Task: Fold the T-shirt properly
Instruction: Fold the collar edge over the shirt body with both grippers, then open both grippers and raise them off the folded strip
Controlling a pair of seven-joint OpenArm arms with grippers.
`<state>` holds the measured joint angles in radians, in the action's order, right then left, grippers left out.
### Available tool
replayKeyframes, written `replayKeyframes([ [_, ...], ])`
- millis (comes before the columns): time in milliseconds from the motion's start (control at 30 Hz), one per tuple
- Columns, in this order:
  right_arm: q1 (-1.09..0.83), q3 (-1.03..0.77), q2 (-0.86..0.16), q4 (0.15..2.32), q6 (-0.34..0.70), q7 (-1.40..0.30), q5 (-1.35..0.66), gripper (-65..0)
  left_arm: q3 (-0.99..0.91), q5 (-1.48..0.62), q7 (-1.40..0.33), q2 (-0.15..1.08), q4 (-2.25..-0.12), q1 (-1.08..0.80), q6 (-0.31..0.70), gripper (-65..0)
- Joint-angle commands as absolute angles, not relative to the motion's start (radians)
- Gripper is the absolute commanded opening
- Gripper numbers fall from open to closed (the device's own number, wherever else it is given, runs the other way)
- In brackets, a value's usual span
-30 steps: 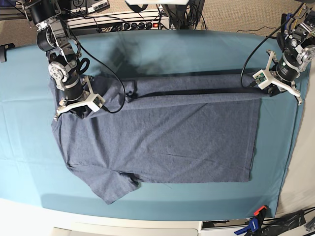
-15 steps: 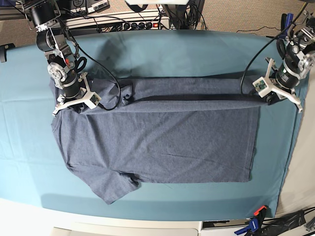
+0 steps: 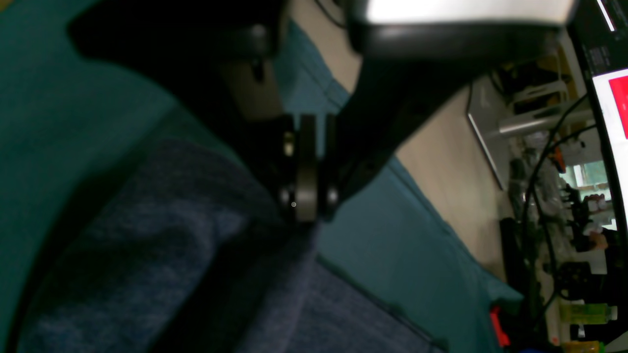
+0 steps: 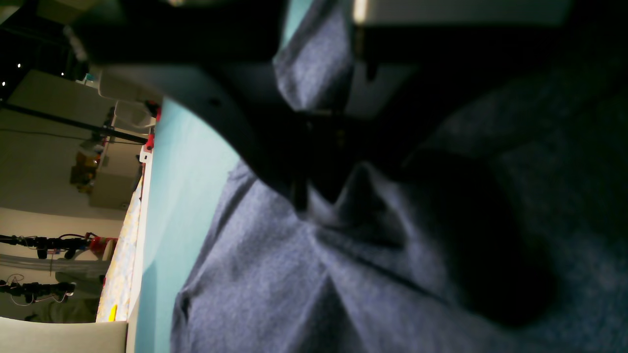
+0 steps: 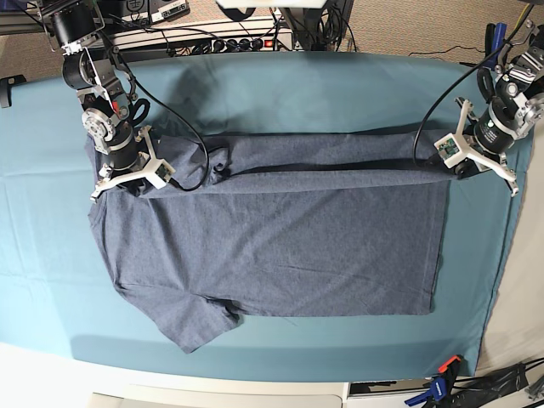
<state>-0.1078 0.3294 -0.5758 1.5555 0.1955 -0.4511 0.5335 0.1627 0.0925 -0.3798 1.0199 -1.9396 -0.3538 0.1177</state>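
Note:
The slate-blue T-shirt [image 5: 280, 246] lies spread on the teal table cloth [image 5: 297, 93], plain side up. Its far long edge is doubled over into a taut band running between the two grippers. My left gripper [image 5: 459, 168], at the right of the base view, is shut on the hem-side corner of that band. In the left wrist view the fingertips [image 3: 306, 211] pinch the fabric [image 3: 162, 255]. My right gripper [image 5: 127, 180], at the left of the base view, is shut on the shoulder end. In the right wrist view it [image 4: 314, 196] bites into bunched cloth [image 4: 274, 274].
A sleeve [image 5: 200, 327] sticks out toward the near edge. A power strip and cables [image 5: 229, 42] run behind the table's far edge. Blue and orange clamps [image 5: 442, 378] sit at the near right corner, and the cloth hangs over the right edge.
The right gripper has drawn back a little toward the far edge with its end of the shirt. The folded band between the grippers now lies straighter and tauter.

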Motion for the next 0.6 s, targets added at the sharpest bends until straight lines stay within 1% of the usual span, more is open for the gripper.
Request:
replayKeyframes([
  [0, -0.091, 0.321, -0.590, 1.567, 0.174, -0.445, 0.546, -65.0, 0.154, 0.100, -0.365, 1.042, -1.950, -0.346, 0.106, -65.0],
  [100, -0.091, 0.321, -0.590, 1.567, 0.174, -0.447, 0.545, -65.0, 0.154, 0.135, -0.357, 1.042, -1.950, -0.346, 0.113, -65.0],
  [133, -0.091, 0.321, -0.590, 1.567, 0.174, -0.448, 0.545, -65.0, 0.154, 0.155, -0.358, 1.042, -1.950, -0.346, 0.125, -60.9],
  [200, -0.091, 0.321, -0.590, 1.567, 0.174, -0.448, 0.545, -65.0, 0.154, 0.164, -0.355, 1.042, -1.950, -0.346, 0.152, -42.1],
  [233, -0.091, 0.321, -0.590, 1.567, 0.174, -0.448, 0.545, -63.2, 0.154, 0.163, -0.345, 1.042, -1.950, -0.346, 0.154, -35.8],
  [267, -0.091, 0.321, -0.590, 1.567, 0.174, -0.448, 0.545, -55.5, 0.154, 0.163, -0.342, 1.042, -1.950, -0.346, 0.152, -33.3],
  [300, -0.091, 0.321, -0.590, 1.567, 0.174, -0.448, 0.546, -48.5, 0.154, 0.164, -0.342, 1.042, -1.950, -0.346, 0.146, -33.2],
  [333, -0.091, 0.321, -0.590, 1.567, 0.174, -0.448, 0.546, -43.4, 0.154, 0.164, -0.342, 1.042, -1.950, -0.346, 0.137, -33.2],
  [367, -0.091, 0.321, -0.590, 1.567, 0.173, -0.448, 0.546, -41.7, 0.154, 0.164, -0.342, 1.042, -1.950, -0.346, 0.128, -33.2],
  [433, -0.091, 0.321, -0.590, 1.567, 0.156, -0.448, 0.546, -41.7, 0.154, 0.164, -0.342, 1.042, -1.950, -0.346, 0.120, -33.2],
  [567, -0.091, 0.321, -0.591, 1.575, 0.054, -0.479, 0.580, -41.7, 0.154, 0.163, -0.344, 1.042, -1.950, -0.346, 0.121, -33.3],
])
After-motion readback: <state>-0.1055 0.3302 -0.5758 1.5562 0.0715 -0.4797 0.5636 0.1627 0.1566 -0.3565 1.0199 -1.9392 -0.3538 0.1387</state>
